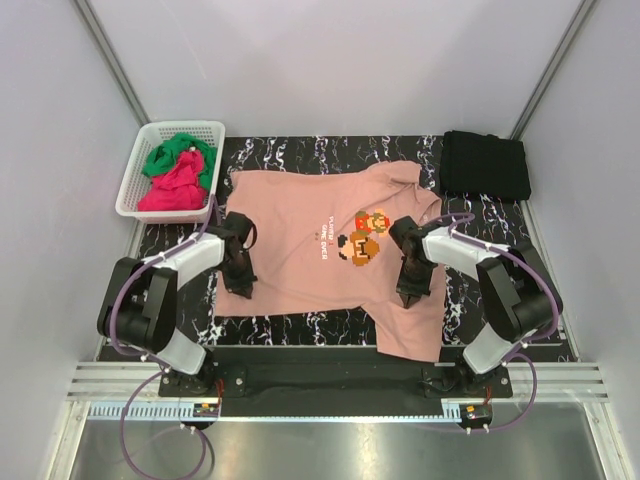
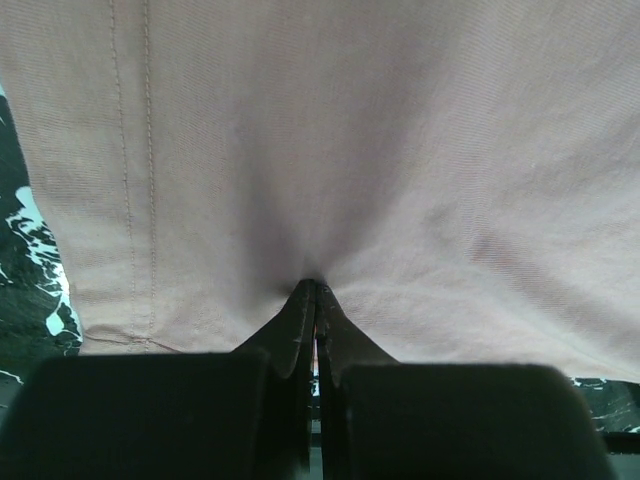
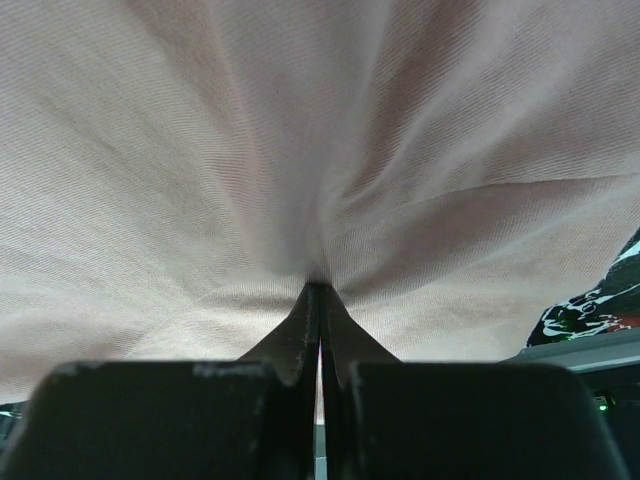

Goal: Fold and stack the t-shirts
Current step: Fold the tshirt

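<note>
The salmon-pink t-shirt [image 1: 310, 255] lies spread on the black marbled table [image 1: 470, 300], its pixel-art figure [image 1: 366, 236] and white text toward the right. My left gripper [image 1: 241, 288] is shut on the shirt's cloth near its left front part; in the left wrist view the gripper [image 2: 316, 287] pinches the pink fabric [image 2: 350, 150]. My right gripper [image 1: 413, 297] is shut on the shirt near its right front part; in the right wrist view the gripper [image 3: 318, 287] pinches the pink cloth [image 3: 300, 130], which puckers around the tips.
A white basket [image 1: 135, 190] at the back left holds green [image 1: 175, 155] and magenta-red [image 1: 172, 188] shirts. A folded black shirt [image 1: 485, 165] lies at the back right. A metal rail [image 1: 330, 385] runs along the near edge. White walls enclose the table.
</note>
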You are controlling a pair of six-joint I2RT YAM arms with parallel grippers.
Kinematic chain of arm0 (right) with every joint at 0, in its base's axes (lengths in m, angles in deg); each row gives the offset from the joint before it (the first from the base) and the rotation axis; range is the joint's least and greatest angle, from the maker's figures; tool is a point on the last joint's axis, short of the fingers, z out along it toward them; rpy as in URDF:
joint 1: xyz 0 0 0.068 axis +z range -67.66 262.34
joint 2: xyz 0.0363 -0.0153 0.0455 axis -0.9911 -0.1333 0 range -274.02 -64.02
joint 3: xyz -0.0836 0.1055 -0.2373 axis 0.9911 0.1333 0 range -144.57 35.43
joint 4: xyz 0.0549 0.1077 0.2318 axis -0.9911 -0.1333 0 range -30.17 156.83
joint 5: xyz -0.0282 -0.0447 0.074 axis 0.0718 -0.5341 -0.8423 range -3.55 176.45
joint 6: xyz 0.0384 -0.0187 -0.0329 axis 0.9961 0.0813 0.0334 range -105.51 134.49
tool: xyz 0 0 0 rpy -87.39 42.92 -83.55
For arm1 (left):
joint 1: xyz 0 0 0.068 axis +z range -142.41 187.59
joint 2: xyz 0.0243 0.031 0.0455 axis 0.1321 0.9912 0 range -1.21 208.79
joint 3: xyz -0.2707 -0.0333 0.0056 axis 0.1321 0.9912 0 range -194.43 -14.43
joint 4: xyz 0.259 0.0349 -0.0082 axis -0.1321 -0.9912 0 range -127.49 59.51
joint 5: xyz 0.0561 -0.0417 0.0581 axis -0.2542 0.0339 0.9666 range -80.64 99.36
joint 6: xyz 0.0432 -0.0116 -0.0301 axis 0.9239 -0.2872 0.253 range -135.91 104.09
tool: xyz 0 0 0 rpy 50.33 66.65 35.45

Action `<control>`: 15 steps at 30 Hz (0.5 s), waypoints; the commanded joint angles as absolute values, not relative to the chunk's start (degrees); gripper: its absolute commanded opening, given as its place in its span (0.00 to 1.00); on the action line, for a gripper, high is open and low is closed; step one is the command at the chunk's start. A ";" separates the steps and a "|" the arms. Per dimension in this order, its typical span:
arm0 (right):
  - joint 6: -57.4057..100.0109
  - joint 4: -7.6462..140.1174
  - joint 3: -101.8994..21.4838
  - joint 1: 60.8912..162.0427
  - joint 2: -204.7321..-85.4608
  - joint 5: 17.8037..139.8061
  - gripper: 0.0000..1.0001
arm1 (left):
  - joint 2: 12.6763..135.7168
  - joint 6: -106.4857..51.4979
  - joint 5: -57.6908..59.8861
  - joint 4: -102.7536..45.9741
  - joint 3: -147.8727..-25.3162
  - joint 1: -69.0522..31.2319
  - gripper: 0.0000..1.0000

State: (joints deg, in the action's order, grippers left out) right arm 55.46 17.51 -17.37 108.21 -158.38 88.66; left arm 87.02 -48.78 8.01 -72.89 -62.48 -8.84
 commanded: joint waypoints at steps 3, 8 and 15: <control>57.46 14.89 -15.20 108.79 -157.80 86.62 0.00 | 84.75 -50.45 5.75 -73.56 -59.60 -8.76 0.00; 58.17 12.52 -15.46 108.80 -156.48 84.43 0.00 | 83.34 -50.19 6.19 -75.05 -58.99 -8.76 0.00; 59.40 7.78 -16.95 108.80 -153.32 84.07 0.00 | 82.02 -50.10 6.11 -76.90 -59.34 -8.76 0.00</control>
